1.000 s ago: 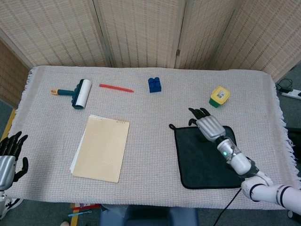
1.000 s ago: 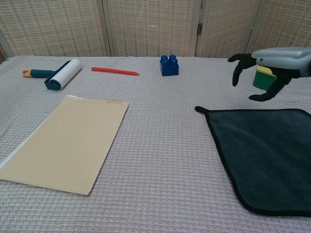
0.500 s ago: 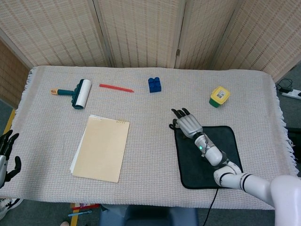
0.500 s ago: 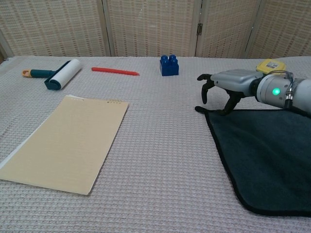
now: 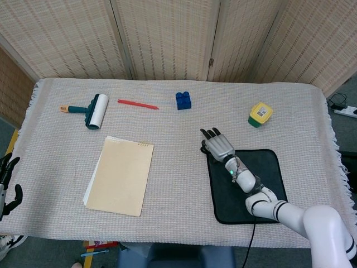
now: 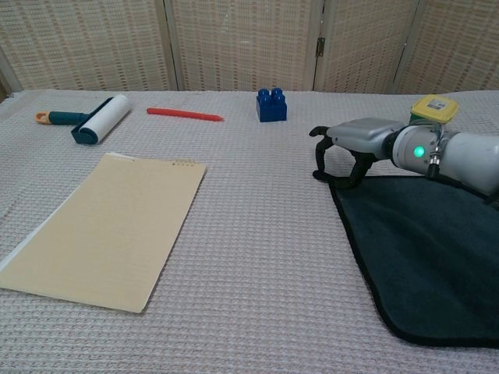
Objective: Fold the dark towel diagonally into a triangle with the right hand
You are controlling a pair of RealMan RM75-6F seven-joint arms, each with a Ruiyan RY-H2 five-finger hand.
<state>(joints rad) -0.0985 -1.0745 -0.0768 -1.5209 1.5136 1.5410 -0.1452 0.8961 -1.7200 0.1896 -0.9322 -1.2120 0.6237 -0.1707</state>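
The dark towel (image 5: 245, 184) lies flat at my 4 o'clock, its long axis running 12 to 6. My right hand (image 5: 218, 145) arches over its 11 o'clock corner, fingers (image 6: 319, 156) spread, their tips at the cloth, gripping nothing.

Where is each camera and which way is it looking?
Head view: high up, looking down on the whole table; shows the right hand at the dark towel corner and the left hand at the picture's edge.
Chest view: low, looking across the table toward the screens; only the right hand shows.
Both share the towel, blue block and notepad.
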